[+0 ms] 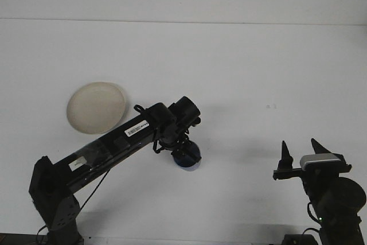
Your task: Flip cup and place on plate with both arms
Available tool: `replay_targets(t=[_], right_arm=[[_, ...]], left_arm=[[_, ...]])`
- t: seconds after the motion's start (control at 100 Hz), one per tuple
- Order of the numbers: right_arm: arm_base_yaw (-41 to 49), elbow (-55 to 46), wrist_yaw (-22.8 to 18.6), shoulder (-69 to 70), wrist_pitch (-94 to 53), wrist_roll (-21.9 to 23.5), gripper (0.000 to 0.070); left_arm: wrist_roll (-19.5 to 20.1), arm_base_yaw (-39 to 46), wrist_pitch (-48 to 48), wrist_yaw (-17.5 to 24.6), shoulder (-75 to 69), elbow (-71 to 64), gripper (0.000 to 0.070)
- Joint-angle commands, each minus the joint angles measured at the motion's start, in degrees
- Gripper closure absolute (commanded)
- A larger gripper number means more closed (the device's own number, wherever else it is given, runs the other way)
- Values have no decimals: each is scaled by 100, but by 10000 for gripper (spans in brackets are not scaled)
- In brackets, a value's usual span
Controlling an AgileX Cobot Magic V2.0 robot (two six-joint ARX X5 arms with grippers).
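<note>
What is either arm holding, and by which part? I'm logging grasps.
The left end effector sits on the blue cup, but whether it grips, and where, cannot be told. The right end effector is open, holding nothing.

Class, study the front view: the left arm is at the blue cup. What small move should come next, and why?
Probably lift the blue cup slightly off the table. The left gripper is down on the cup, largely hiding it, so the grasp is unclear. The plate lies apart, up-left, and the right gripper waits open, far off.
</note>
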Motion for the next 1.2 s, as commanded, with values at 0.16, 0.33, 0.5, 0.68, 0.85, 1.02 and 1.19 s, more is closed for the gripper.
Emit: replay_targets(t=[0.16, 0.33, 0.5, 0.68, 0.85, 1.02, 1.19], right_arm=[[9, 26, -7, -13, 66, -22, 171], [9, 26, -7, -13, 68, -22, 171], [9, 26, -7, -13, 68, -22, 171], [9, 26, -7, -13, 68, -22, 171], [9, 26, -7, -13, 68, -22, 172], [9, 26, -7, -13, 68, -22, 171], [7, 26, -7, -13, 68, -22, 171]], left_arm=[[271, 479, -636, -621, -229, 837, 690], [293, 1318, -785, -1005, -787, 997, 690], [315, 2557, -894, -1176, -1108, 997, 689], [380, 3705, -874, -1174, -1003, 997, 689], [380, 4301, -852, -1174, -730, 997, 689], [378, 4538, -822, -1169, -367, 997, 689], [411, 4601, -682, -964, 7, 997, 689]])
